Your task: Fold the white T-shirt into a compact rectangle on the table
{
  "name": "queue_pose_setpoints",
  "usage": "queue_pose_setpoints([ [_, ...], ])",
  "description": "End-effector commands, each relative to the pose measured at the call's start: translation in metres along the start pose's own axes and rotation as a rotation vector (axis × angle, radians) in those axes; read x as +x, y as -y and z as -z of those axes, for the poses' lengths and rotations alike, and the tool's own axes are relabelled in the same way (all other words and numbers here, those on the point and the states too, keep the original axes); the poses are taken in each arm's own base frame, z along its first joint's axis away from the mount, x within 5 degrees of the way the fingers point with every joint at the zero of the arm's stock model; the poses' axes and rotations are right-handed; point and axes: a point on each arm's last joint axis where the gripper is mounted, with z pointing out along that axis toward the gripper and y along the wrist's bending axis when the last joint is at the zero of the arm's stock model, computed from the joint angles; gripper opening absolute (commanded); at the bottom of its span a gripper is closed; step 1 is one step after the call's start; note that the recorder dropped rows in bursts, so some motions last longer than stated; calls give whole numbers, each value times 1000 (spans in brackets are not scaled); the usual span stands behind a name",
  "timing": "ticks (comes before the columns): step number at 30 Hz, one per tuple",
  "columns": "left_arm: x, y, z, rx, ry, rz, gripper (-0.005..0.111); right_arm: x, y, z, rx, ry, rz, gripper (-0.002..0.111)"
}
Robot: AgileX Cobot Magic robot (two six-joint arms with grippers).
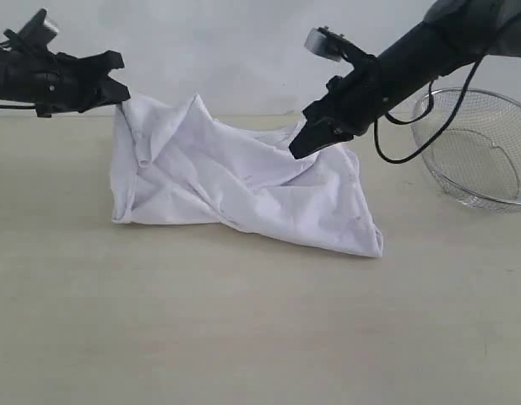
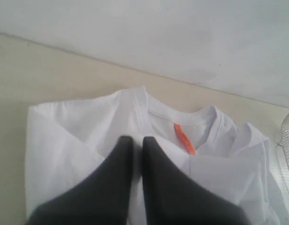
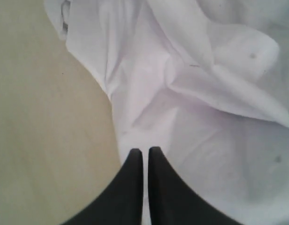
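Step in hand, as judged: a fold in mid-carry. The soft white cotton T-shirt (image 1: 243, 190) sits bunched on the far half of the pale beige matte counter (image 1: 243, 337), with its lower edge resting on the surface and its upper edge raised off it. The black left end effector (image 1: 121, 94) is nearly closed on a pinch of cloth at the raised left corner. The black right end effector (image 1: 301, 148) is fully closed on a pinch at the raised right side. The long axis runs left to right, roughly parallel to the counter's far edge. The collar, marked by the small orange neck tag (image 2: 184, 139), lies just beyond the left fingertips — judged to point toward the far edge. The next move calls for lowering the pinches and laying the layer down on the far half — clear of the round wire basket (image 1: 484, 156) at the far right.
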Motion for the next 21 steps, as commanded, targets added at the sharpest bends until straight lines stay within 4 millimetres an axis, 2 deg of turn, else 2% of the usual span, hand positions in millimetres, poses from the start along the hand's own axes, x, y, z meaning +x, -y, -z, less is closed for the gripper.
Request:
queue_pose_setpoints([
  [1,-13,9,15,-2,29,-66,5,-14,-13,-11,68,38,68,0],
  [4,3,8,0,54,-49,-54,5,-15,-17,-14,66,37,72,0],
  [7,36,-1,-30,91,-167,-21,5,-14,-17,-14,61,33,72,0],
  [9,50,-11,-42,68,-195,-4,15,-14,-18,-14,57,30,72,0],
  [10,52,-16,-45,41,-190,1,28,-14,-18,-14,53,25,72,0],
  [12,49,-26,-46,-33,-157,-10,56,-13,-18,-14,50,14,76,0],
  [13,46,-30,-44,-64,-134,-12,63,-12,-18,-14,52,8,80,0],
  [15,37,-31,-38,-100,-99,-30,63,-11,-17,-14,64,-7,90,0],
  [21,14,-14,-17,-134,-46,-152,58,-11,-16,-14,72,-8,94,0],
])
